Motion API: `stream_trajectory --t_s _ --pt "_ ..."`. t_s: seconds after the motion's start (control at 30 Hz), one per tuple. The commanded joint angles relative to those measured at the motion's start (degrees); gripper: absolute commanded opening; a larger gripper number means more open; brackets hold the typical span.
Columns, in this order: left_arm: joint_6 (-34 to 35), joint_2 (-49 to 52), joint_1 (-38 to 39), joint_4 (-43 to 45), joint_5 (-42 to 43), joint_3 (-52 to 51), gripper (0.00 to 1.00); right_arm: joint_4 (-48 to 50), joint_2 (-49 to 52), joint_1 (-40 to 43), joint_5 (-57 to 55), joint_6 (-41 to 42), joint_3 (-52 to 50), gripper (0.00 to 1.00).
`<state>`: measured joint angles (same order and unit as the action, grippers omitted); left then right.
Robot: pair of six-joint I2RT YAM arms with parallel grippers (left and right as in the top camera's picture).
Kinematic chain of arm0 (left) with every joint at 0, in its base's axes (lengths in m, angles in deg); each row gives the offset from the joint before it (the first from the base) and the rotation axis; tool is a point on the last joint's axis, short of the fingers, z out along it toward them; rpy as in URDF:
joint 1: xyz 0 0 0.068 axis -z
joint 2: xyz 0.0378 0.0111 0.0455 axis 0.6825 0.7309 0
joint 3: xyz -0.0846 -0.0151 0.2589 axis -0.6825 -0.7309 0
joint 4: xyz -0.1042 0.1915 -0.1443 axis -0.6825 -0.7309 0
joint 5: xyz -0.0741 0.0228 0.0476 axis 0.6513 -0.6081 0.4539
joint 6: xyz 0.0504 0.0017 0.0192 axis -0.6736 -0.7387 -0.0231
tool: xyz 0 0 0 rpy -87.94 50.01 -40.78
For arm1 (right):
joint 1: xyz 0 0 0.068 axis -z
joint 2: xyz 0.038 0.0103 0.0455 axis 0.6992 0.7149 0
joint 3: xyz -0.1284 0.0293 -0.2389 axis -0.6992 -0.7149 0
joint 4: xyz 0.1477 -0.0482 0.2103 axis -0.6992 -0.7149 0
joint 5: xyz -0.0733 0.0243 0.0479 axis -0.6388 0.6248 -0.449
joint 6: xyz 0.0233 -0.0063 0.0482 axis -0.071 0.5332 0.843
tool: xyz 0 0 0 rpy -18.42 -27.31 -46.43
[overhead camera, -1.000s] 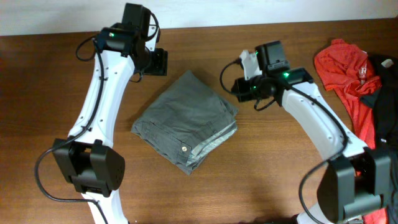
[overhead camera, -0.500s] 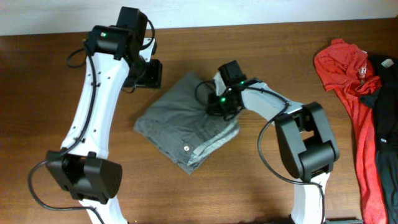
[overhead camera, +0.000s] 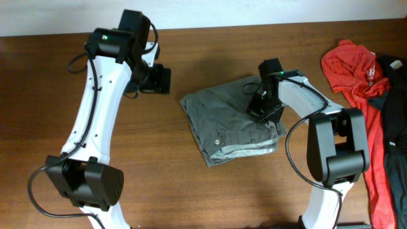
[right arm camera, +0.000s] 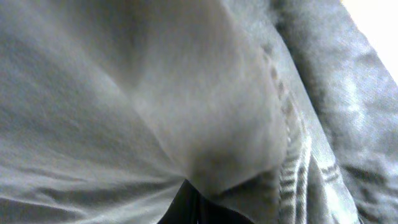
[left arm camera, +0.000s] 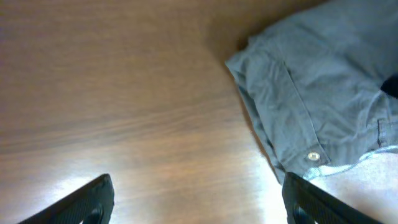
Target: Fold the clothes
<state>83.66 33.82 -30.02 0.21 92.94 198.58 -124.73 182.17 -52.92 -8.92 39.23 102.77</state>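
The grey-olive shorts [overhead camera: 222, 117] lie folded in a compact bundle at the table's middle, with the paler waistband lining along the front edge. My right gripper [overhead camera: 262, 108] is down on their right part. In the right wrist view the fabric [right arm camera: 124, 93] fills the frame and bunches over my dark fingers [right arm camera: 199, 205], which are shut on it. My left gripper [overhead camera: 157, 79] is open and empty over bare wood, left of the shorts. The left wrist view shows its two fingers [left arm camera: 199, 205] wide apart and the shorts' corner [left arm camera: 311, 93] with a metal button [left arm camera: 313, 156].
A red garment [overhead camera: 353, 70] and a dark garment [overhead camera: 394, 95] lie at the table's right edge. The wooden table [overhead camera: 191, 191] runs to a white wall at the back.
The shorts have slid to the right and turned, with my right gripper moving right on them. One second ago the right gripper was off the shorts. The left arm has barely moved.
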Motion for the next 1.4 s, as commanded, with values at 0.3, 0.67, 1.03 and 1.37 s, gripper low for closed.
stream_trajectory --t_s 0.3,0.67,1.03,1.37 --pt "2.6 -0.7 -0.1 34.0 35.9 -41.0 0.99 -3.0 -3.7 0.0 -3.2 -7.1 -0.9 0.04" --pt "30.4 -0.6 4.0 68.5 43.8 -63.4 0.99 -3.2 -3.7 0.0 -3.2 -7.1 -0.9 0.04" --pt "42.9 -0.6 11.6 82.6 34.0 -66.4 0.94 -3.3 -3.7 -0.1 -3.1 -8.2 -0.9 0.04" --pt "48.5 -0.6 11.5 88.1 30.3 -66.4 0.99 -4.4 -3.7 -0.1 -3.0 -8.4 -0.9 0.04"
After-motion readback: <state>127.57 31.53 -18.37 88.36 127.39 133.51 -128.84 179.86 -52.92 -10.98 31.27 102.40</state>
